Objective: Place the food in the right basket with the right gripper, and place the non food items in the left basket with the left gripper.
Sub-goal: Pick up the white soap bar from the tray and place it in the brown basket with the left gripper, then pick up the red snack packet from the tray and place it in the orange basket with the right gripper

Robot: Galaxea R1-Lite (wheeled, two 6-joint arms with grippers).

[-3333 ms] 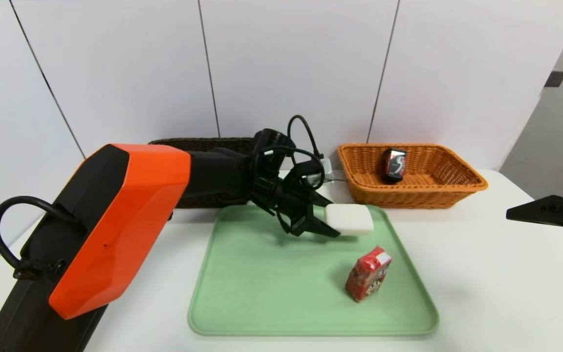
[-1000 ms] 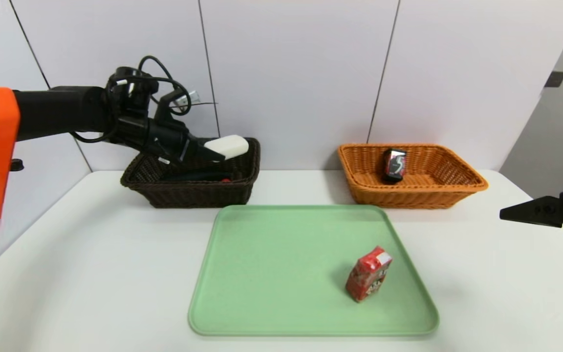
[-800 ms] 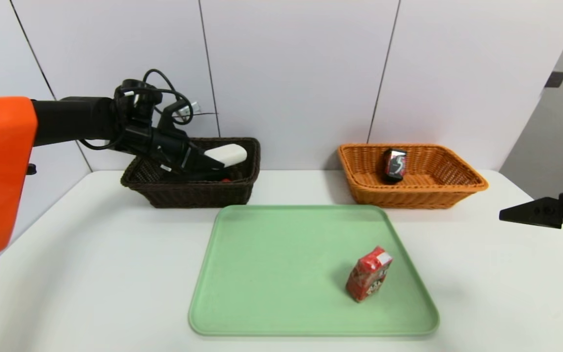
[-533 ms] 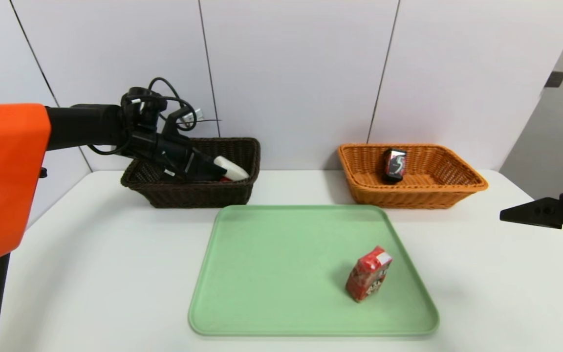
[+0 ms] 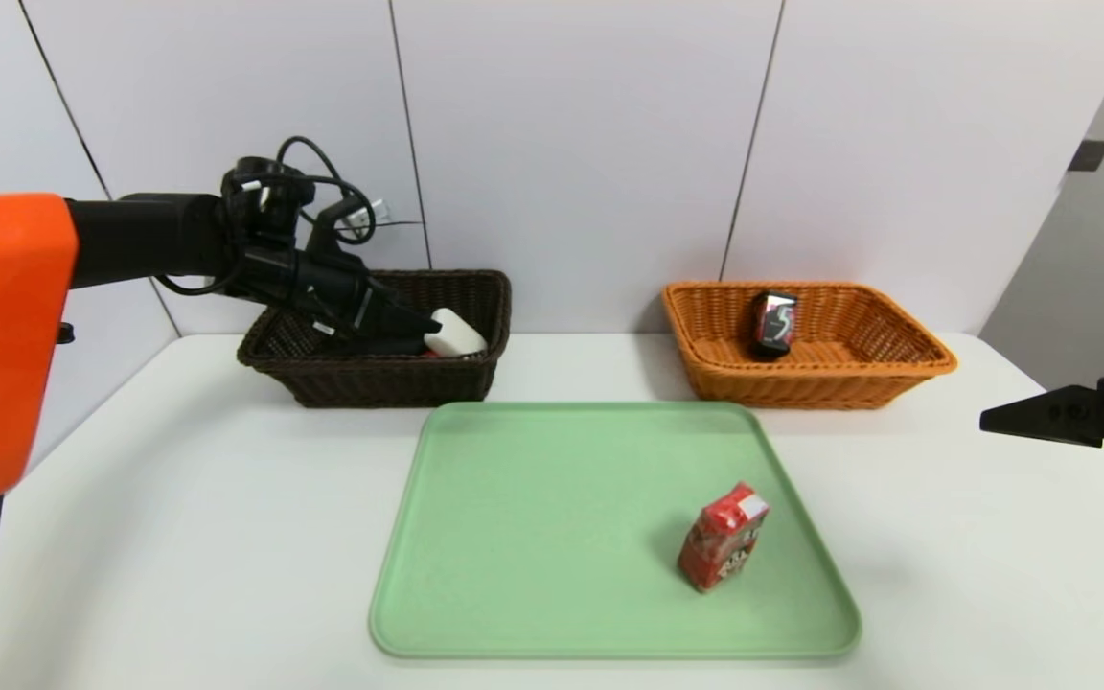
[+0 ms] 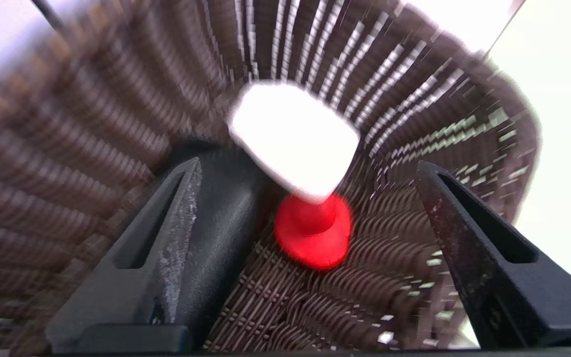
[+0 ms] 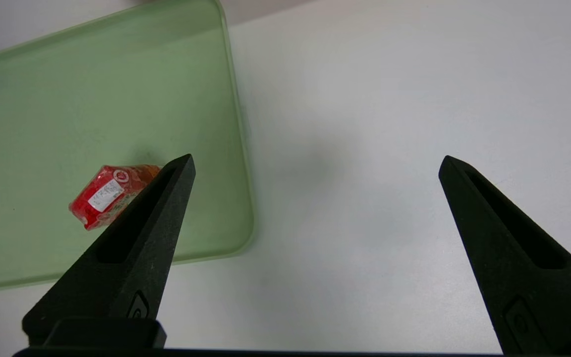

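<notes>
The fingers of the left gripper stand wide apart inside the left basket, with nothing between them; the white block lies free just ahead of the tips, leaning on the small red knob-shaped piece and against the basket's far wall; beside them the black pouch lies along the woven floor next to one finger. So all three non food items appear to be in the dark basket, and that half of the job looks done. Further out, the green tray holds only the red carton, standing upright near its right edge; this is the food still to be moved. The right basket already holds one dark packet against its back wall. The right gripper hangs over the white table well to the right of the tray, its jaws spread fully and empty; the carton awaits it.
</notes>
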